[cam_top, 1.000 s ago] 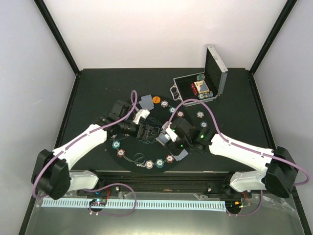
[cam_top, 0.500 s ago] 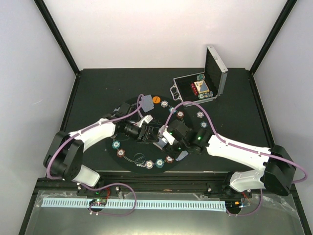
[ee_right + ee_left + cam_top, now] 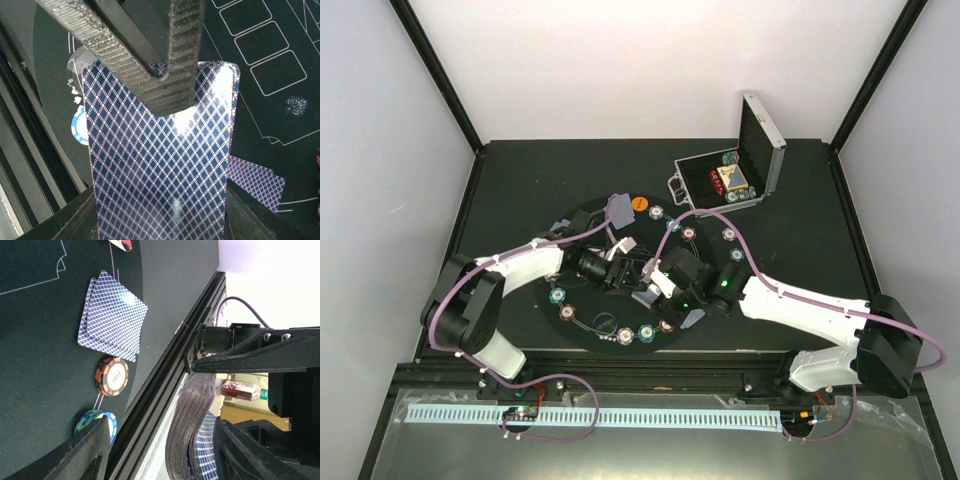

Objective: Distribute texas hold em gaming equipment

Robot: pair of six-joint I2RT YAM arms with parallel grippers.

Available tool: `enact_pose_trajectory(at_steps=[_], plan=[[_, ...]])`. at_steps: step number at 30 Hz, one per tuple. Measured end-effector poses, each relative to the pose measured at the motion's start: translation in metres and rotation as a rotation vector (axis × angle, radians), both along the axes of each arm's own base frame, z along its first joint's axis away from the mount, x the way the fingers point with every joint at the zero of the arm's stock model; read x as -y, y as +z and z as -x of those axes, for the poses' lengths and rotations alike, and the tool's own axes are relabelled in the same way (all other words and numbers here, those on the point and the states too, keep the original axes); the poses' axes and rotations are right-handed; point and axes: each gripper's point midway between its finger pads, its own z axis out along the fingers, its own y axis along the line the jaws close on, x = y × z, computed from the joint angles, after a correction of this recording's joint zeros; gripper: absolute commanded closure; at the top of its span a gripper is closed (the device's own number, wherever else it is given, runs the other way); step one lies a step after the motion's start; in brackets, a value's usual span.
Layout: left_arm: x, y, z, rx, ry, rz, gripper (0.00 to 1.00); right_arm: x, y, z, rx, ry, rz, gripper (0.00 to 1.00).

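Nearest the arm bases, a row of poker chips [image 3: 646, 335] sits on the near rim of the black mat [image 3: 582, 300], below both sets of jaws. Just beyond them, mid-mat, the right gripper [image 3: 160, 217] is clamped on a deck of playing cards [image 3: 160, 165], which fills the space between its 2 fingers with the patterned back toward the wrist camera. The left gripper [image 3: 162, 440] meets it head-on with its jaws partly apart. The deck's end lies between them, close to 1 finger and clear of the other, and a ribbed left fingertip [image 3: 150, 65] lies across the top of the card back. Beside the left jaws, 2 dealt cards [image 3: 112, 317] overlap face-down on the mat, with a red-brown chip [image 3: 112, 376] and a teal chip [image 3: 95, 422] next to them. Beyond both jaws, at the far rim, lie more cards [image 3: 618, 208] and an orange disc [image 3: 639, 204]. Farthest, well apart to the right, the silver case [image 3: 745, 160] stands open.
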Motion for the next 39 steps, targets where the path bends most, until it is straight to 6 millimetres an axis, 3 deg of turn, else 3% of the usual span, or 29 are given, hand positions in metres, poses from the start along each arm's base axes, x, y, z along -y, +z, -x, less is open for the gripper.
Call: enact_pose_trajectory(at_steps=[16, 39], plan=[[0.0089, 0.0032, 0.0082, -0.025, -0.049, 0.049, 0.61, -0.0011, -0.0012, 0.0015, -0.001, 0.006, 0.003, 0.44], [0.0032, 0.0037, 0.0087, -0.016, -0.066, 0.040, 0.73, -0.0019, -0.0013, 0.0034, -0.002, 0.011, 0.003, 0.44]])
